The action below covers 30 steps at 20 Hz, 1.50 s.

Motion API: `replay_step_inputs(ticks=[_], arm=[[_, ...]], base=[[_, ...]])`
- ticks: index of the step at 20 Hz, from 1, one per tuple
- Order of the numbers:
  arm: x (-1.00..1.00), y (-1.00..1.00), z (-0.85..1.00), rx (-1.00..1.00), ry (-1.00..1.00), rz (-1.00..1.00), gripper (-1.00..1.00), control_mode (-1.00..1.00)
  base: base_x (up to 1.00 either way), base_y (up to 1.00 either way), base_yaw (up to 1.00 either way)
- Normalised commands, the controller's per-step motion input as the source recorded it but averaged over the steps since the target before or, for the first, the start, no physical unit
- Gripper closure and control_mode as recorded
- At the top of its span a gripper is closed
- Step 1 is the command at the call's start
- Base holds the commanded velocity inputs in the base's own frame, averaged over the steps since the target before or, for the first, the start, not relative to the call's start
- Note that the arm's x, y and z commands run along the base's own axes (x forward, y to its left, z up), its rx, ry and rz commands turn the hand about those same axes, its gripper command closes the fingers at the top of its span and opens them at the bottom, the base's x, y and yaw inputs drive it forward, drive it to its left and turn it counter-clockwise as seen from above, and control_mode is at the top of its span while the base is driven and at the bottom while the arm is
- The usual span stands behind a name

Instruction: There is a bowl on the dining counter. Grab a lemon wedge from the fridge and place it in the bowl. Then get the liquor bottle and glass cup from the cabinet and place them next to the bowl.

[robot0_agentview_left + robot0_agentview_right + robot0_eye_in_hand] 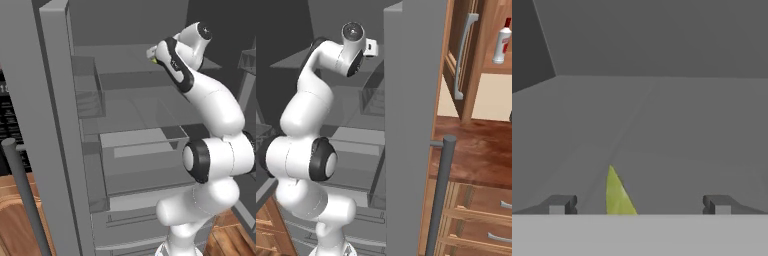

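The fridge [55, 125] stands open, and my arm reaches onto one of its upper grey shelves. In the hand view the yellow-green lemon wedge [618, 195] lies on the shelf between my fingertips, nearer the left one. The gripper [639, 205] is open, its jaws wide apart and not touching the wedge. A speck of the lemon wedge [154, 61] shows by the hand in the left base view. The liquor bottle [502, 42], clear-white with a red label, stands on the shelf of the cabinet [491, 67] at the upper right.
The open fridge door [411, 100] with its vertical bar handle [438, 195] stands close on the arm's right. Clear fridge drawers [140, 160] sit below the hand. A wood-top wall counter [476, 150] over drawers lies under the cabinet.
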Motion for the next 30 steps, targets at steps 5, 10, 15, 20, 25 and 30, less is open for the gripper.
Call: replay_step_inputs(ticks=[5, 10, 15, 20, 25, 30], arm=[[0.29, 0.0, 0.0, 0.0, 0.0, 0.01, -1.0, -1.0], [0.12, 0.0, -0.03, 0.0, 0.03, 0.01, -1.0, -1.0], [0.02, 0.0, -0.09, 0.0, 0.04, 0.02, -1.0, -1.0], [0.0, 0.01, -0.14, 0.0, 0.04, 0.02, -1.0, -1.0], [0.0, 0.05, -0.14, 0.0, 0.02, 0.02, -1.0, -1.0], [0.0, 0.19, -0.16, 0.0, 0.01, 0.02, -1.0, -1.0]], base=[[0.0, 0.0, 0.0], [0.0, 0.0, 0.0], [0.0, 0.0, 0.0], [0.0, 0.0, 0.0], [0.0, 0.0, 0.0], [0.0, 0.0, 0.0]])
